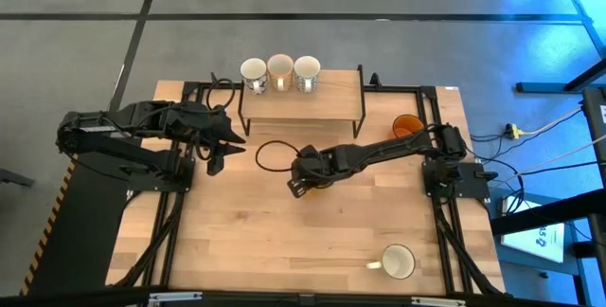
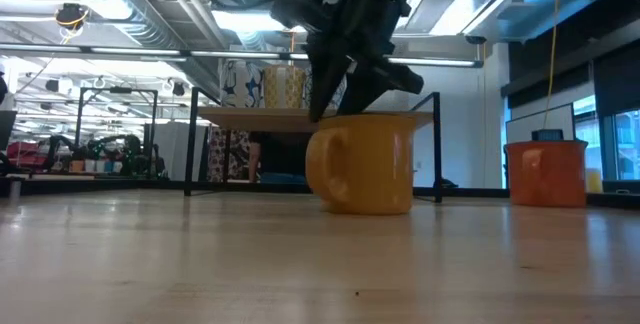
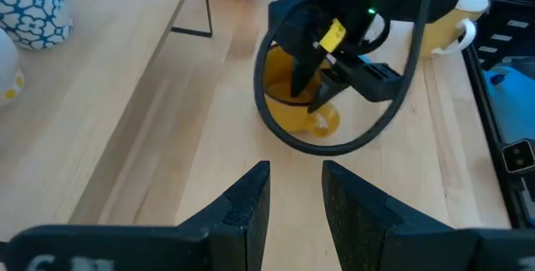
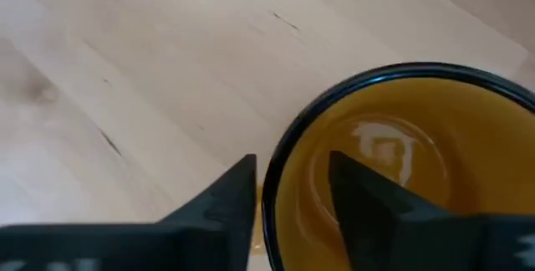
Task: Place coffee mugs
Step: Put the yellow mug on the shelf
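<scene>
The amber-yellow mug [image 2: 365, 164] stands upright on its base at mid-table, handle [image 3: 328, 120] toward the left arm. My right gripper [image 4: 292, 179] has just let go of it and is opening, one finger inside the mug [image 4: 401, 162] and one outside its rim. My left gripper [image 3: 294, 196] is open and hovers left of the mug, near the rack [image 1: 301, 108], touching nothing. Three pale mugs [image 1: 279, 73] stand on the rack's top. The orange mug [image 1: 407, 125] stands by the right arm's base, and a white mug [image 1: 398, 261] near the table's near right corner. My right gripper stands astride the amber mug's rim [image 4: 276, 162], pointing down from above, with one finger [image 4: 359, 196] inside the hollow and one [image 4: 230, 196] outside. Whether either finger touches the wall I cannot tell. The mug rests on the table.
The black wire rack with a wooden top stands along the far edge. A black cable loop [image 3: 334, 141] from the right arm hangs around the amber mug. Bare wood [image 1: 275, 241] lies toward the near edge.
</scene>
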Available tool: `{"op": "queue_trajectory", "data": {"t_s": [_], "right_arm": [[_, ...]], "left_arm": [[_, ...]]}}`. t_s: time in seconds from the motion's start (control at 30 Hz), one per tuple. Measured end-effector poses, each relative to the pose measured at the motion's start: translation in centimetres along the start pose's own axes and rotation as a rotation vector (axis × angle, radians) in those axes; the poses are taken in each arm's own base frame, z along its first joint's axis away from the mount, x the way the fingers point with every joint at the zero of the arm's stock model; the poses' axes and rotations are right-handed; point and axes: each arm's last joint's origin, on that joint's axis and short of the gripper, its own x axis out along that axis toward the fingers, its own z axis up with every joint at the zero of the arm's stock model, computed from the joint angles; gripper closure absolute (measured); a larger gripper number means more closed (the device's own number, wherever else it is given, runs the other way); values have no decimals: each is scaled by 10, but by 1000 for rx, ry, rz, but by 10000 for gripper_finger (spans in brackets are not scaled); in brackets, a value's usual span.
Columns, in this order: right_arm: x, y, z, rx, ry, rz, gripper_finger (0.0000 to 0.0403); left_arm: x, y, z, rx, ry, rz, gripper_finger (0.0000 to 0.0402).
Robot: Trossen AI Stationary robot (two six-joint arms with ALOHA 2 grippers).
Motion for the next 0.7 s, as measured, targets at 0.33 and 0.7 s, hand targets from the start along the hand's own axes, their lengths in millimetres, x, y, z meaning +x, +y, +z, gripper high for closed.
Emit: {"op": "queue_trajectory", "data": {"t_s": [0.33, 0.7], "right_arm": [[-48, -1, 12, -272, -41, 136, 192], [-170, -34, -23, -647, -210, 268, 207]], "left_arm": [[14, 1, 3, -51, 25, 73, 253], [72, -34, 5, -189, 102, 98, 232]]}}
